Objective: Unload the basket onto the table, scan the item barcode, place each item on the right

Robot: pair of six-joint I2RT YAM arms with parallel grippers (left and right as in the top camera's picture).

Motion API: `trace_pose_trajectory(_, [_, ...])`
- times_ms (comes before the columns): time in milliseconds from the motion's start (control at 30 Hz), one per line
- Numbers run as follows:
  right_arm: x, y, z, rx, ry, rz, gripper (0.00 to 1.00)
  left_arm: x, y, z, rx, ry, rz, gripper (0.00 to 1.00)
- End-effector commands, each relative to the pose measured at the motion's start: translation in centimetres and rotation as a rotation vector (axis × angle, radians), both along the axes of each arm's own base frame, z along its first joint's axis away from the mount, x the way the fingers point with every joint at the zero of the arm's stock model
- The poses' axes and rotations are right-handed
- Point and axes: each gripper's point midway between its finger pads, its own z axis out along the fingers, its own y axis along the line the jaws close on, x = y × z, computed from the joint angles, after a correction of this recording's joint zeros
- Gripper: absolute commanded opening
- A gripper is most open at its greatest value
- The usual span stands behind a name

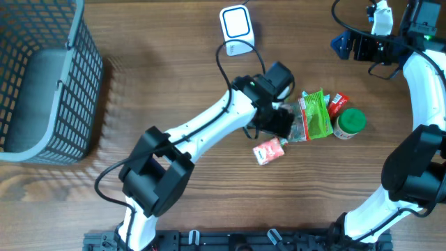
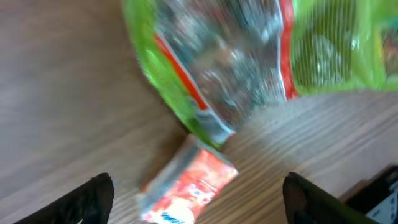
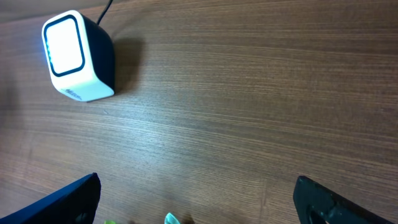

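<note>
Green packet [image 1: 315,115]: counter [image 1: 174,63] right of centre, jar [image 1: 350,122] beside it, red sachet [image 1: 269,150] near. Left jaws apart at packet's end; right jaws apart, empty. Risk: grabbing the sachet too, or the crinkled film misreading at the far-edge scanner [image 1: 236,29].

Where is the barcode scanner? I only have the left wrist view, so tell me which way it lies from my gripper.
Observer: The scanner stands farther from the robot than the left gripper and slightly to its left, with its window lit.
Operator: Now name what stands past the green packet, outside my frame.
Observer: A green-lidded jar stands upright close against the right side of the green packet. I cannot tell whether they touch.
</note>
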Motion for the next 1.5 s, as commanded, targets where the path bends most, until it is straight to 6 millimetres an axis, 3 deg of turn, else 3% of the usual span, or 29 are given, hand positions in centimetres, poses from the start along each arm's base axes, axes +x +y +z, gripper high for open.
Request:
trace_pose_trajectory(0, [-0.1, 0.3, 1.2, -0.012, -0.029, 0.013, 1.00, 6.0, 4.4, 8.1, -0.016, -0.253, 0.163, 0.87])
trace_pose_trajectory(33, [-0.1, 0.3, 1.2, -0.012, -0.029, 0.013, 1.00, 7.5, 6.5, 9.0, 0.017, -0.305, 0.226, 1.00])
trace_pose_trajectory(67, [-0.1, 0.3, 1.2, -0.012, -0.029, 0.013, 1.00, 9.1, 9.3, 9.8, 0.060, -0.344, 0.332, 1.00])
trace_pose_trajectory(167, [-0.1, 0.3, 1.2, -0.012, -0.029, 0.013, 1.00, 11.4, 14.8, 10.0, 0.118, -0.339, 0.492, 1.00])
trace_pose_trajectory(267, [-0.1, 0.3, 1.2, -0.012, -0.029, 0.013, 1.00, 12.4, 18.1, 9.7, 0.148, -0.317, 0.561, 1.00])
trace_pose_trajectory(433, [-0.1, 0.3, 1.2, -0.012, -0.029, 0.013, 1.00, 13.3, 20.2, 9.7, 0.155, -0.316, 0.612, 1.00])
trace_pose_trajectory(633, [-0.2, 0.7, 1.5, -0.014, -0.036, 0.022, 1.00, 13.3, 20.3, 9.7, 0.156, -0.316, 0.614, 1.00])
trace_pose_trajectory(700, [-0.4, 0.9, 2.8, -0.021, -0.064, 0.024, 1.00, 13.3, 20.3, 9.7, 0.156, -0.315, 0.615, 1.00])
trace_pose_trajectory(767, [-1.1, 1.6, 6.6, -0.041, -0.144, 0.034, 1.00, 13.3, 20.3, 9.7, 0.156, -0.315, 0.615, 1.00])
trace_pose_trajectory(867, [-4.3, 3.7, 15.4, -0.086, -0.345, 0.066, 1.00, 13.3, 20.3, 9.7, 0.156, -0.316, 0.614, 1.00])
trace_pose_trajectory(933, [-6.6, 5.1, 19.7, -0.105, -0.449, 0.086, 1.00, 13.3, 20.3, 9.7, 0.156, -0.316, 0.614, 1.00])
trace_pose_trajectory(1000, [-10.5, 6.8, 25.0, -0.128, -0.590, 0.111, 1.00, 13.3, 20.3, 9.7, 0.156, -0.315, 0.615, 1.00])
trace_pose_trajectory(1033, [-11.7, 7.3, 26.3, -0.134, -0.629, 0.117, 1.00, 13.3, 20.3, 9.7, 0.156, -0.315, 0.615, 1.00])
trace_pose_trajectory(1133, [-18.6, 9.5, 32.3, -0.157, -0.824, 0.156, 1.00, 13.3, 20.3, 9.7, 0.156, -0.316, 0.614, 1.00])
trace_pose_trajectory(1267, [-27.1, 10.7, 36.6, -0.188, -1.009, 0.166, 1.00, 13.3, 20.3, 9.7, 0.156, -0.315, 0.615, 1.00])
trace_pose_trajectory(1300, [-29.0, 10.8, 36.8, -0.193, -1.030, 0.166, 1.00, 13.3, 20.3, 9.7, 0.156, -0.316, 0.614, 1.00])
trace_pose_trajectory(1467, [-33.7, 10.6, 35.8, -0.244, -1.062, 0.137, 1.00, 13.3, 20.3, 9.7, 0.156, -0.315, 0.615, 1.00])
